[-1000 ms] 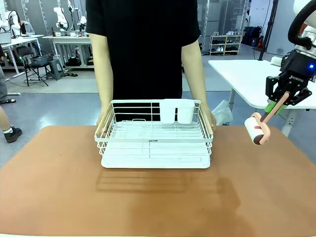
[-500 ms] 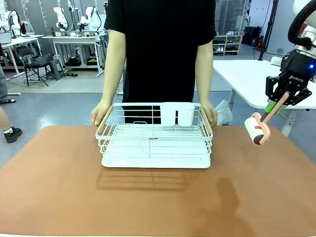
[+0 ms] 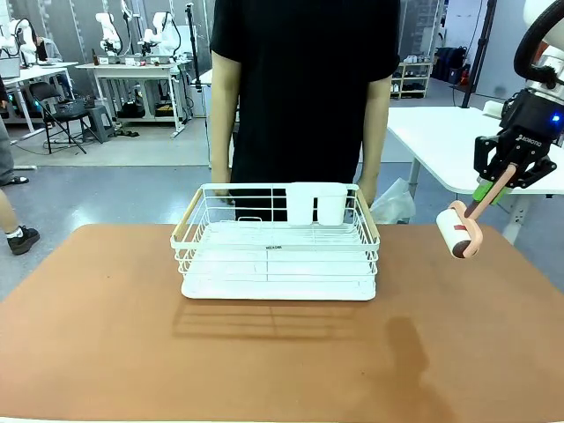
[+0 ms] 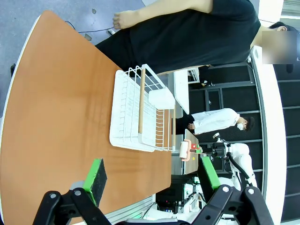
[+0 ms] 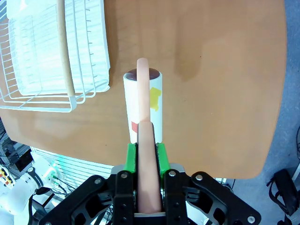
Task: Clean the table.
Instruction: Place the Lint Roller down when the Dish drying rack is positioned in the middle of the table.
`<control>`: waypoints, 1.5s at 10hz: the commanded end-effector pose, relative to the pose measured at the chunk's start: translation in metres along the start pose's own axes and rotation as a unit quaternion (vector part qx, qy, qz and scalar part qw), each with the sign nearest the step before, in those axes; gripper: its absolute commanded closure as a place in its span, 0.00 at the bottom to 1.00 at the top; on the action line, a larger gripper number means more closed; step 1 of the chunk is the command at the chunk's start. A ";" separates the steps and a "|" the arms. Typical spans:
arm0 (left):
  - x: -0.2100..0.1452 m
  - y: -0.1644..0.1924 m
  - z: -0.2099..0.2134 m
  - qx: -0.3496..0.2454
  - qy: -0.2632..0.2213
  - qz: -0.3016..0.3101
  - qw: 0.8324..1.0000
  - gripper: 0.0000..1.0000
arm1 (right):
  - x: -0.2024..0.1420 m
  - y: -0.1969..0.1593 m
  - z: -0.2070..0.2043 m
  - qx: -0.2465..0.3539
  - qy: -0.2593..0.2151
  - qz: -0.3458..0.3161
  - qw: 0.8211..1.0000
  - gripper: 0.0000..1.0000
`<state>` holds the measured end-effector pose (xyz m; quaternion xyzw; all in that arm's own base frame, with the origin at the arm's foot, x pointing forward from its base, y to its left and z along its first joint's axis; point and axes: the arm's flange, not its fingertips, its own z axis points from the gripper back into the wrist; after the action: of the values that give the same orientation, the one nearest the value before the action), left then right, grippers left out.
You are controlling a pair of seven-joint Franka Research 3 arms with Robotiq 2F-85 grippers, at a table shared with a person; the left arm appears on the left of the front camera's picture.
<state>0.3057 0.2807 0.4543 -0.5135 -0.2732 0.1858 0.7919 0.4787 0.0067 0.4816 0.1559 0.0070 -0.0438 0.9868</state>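
Note:
The table [image 3: 106, 326] is a wide reddish-brown top; in the right wrist view the table [image 5: 220, 70] lies below the roller. My right gripper [image 3: 492, 189] hangs above its right edge, shut on the pink handle of a lint roller [image 3: 458, 229] whose white head tilts down to the left. From the wrist, the right gripper [image 5: 145, 157] clamps that handle between its green pads, and the lint roller [image 5: 143, 105] hovers over bare table. My left gripper [image 4: 152, 176] is open with nothing between its fingers, high off the table [image 4: 51, 117].
A white wire rack [image 3: 278, 256] with two white cups at its back stands mid-table, also seen as the rack [image 5: 51, 47] and the rack [image 4: 140, 112]. A person [image 3: 304, 88] in black stands behind it, hands off it. A white table [image 3: 441, 132] is at the far right.
The person has let go of the rack's sides and drawn both hands back. The rack stays where it was. My right gripper and the roller have not moved.

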 end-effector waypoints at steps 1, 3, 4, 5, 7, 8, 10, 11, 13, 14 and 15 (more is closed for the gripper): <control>-0.002 0.000 0.002 -0.014 -0.005 -0.010 1.000 0.00 | 0.001 0.002 0.002 0.003 -0.003 0.000 1.000 0.79; -0.002 0.000 0.002 -0.014 -0.005 -0.010 1.000 0.00 | 0.001 0.002 0.002 0.003 -0.003 0.000 1.000 0.79; -0.002 0.000 0.002 -0.014 -0.005 -0.010 1.000 0.00 | 0.001 0.002 0.002 0.003 -0.003 0.000 1.000 0.79; -0.002 0.000 0.002 -0.014 -0.005 -0.010 1.000 0.00 | 0.001 0.002 0.002 0.003 -0.003 0.000 1.000 0.79; -0.002 0.000 0.002 -0.014 -0.005 -0.010 1.000 0.00 | 0.007 0.005 0.001 0.007 -0.026 -0.057 0.998 0.79; -0.002 0.000 0.002 -0.014 -0.005 -0.010 1.000 0.00 | 0.012 0.008 -0.002 0.014 -0.083 -0.140 0.987 0.79; -0.002 0.000 0.002 -0.014 -0.005 -0.010 1.000 0.00 | 0.016 0.002 -0.002 0.022 -0.108 -0.272 0.956 0.79; -0.002 0.000 0.002 -0.014 -0.005 -0.010 1.000 0.00 | 0.023 0.001 -0.004 0.038 -0.126 -0.357 0.925 0.79; -0.002 0.000 0.002 -0.014 -0.005 -0.010 1.000 0.00 | 0.031 -0.002 -0.017 0.042 -0.142 -0.455 0.878 0.79; -0.002 0.000 0.002 -0.014 -0.005 -0.010 1.000 0.00 | 0.040 -0.007 -0.026 0.061 -0.159 -0.499 0.850 0.79; -0.002 0.000 0.002 -0.014 -0.005 -0.010 1.000 0.00 | 0.045 -0.011 -0.037 0.073 -0.169 -0.524 0.832 0.79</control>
<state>0.3056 0.2808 0.4543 -0.5135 -0.2732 0.1858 0.7919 0.5187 -0.0084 0.4503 0.1841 -0.0634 -0.5431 0.8168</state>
